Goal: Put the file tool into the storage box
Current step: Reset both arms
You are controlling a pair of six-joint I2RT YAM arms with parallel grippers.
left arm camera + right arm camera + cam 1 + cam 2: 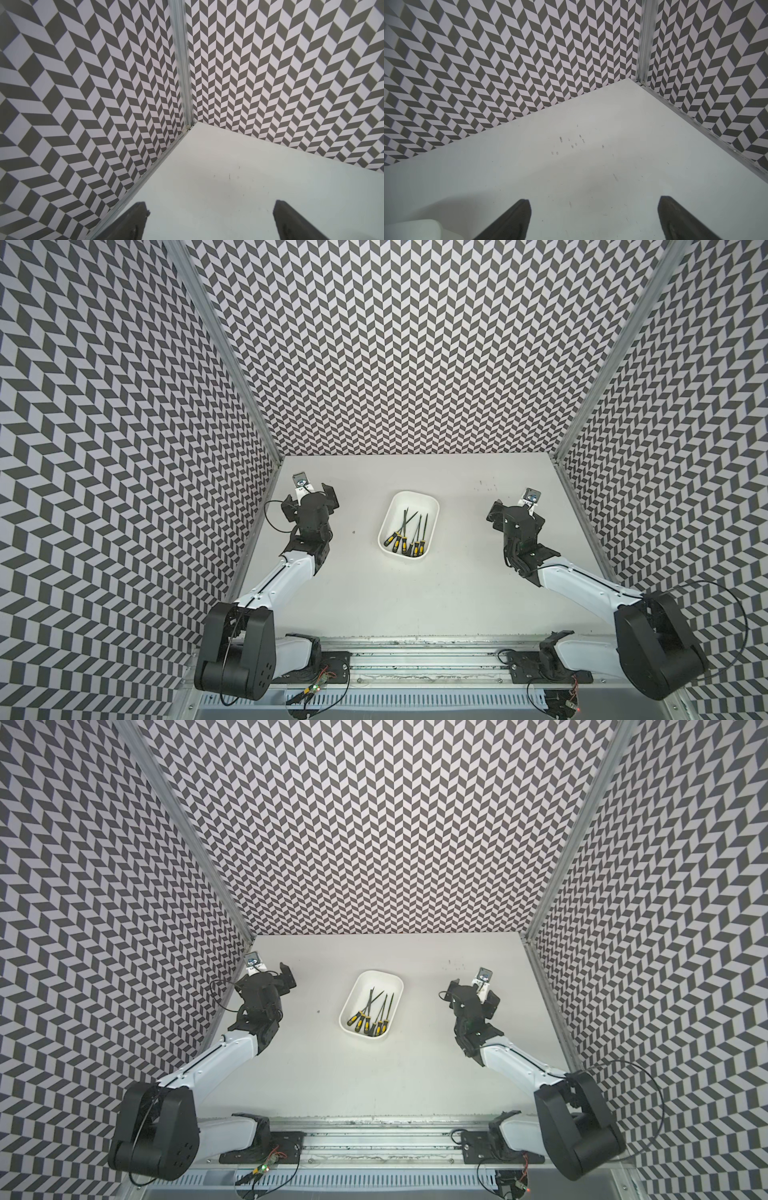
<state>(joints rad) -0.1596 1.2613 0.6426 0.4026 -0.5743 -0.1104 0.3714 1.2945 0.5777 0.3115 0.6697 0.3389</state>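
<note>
Left gripper (209,205) spread, files (409,535) in storage box (414,492)

Robot lab test cell, not a home or shop. Three walls (415,344) fully papered in grey-white chevron print, joined by bare aluminium posts (227,352). Plain white table (415,597), scuffed, serves as the work surface. Two white-and-black robot arms, left arm (286,572) and right arm (582,583), mounted on a metal rail (415,657) at the front edge. Loose cables and small lit circuit boards (316,688) sit by a slotted cable duct (415,699).
</note>
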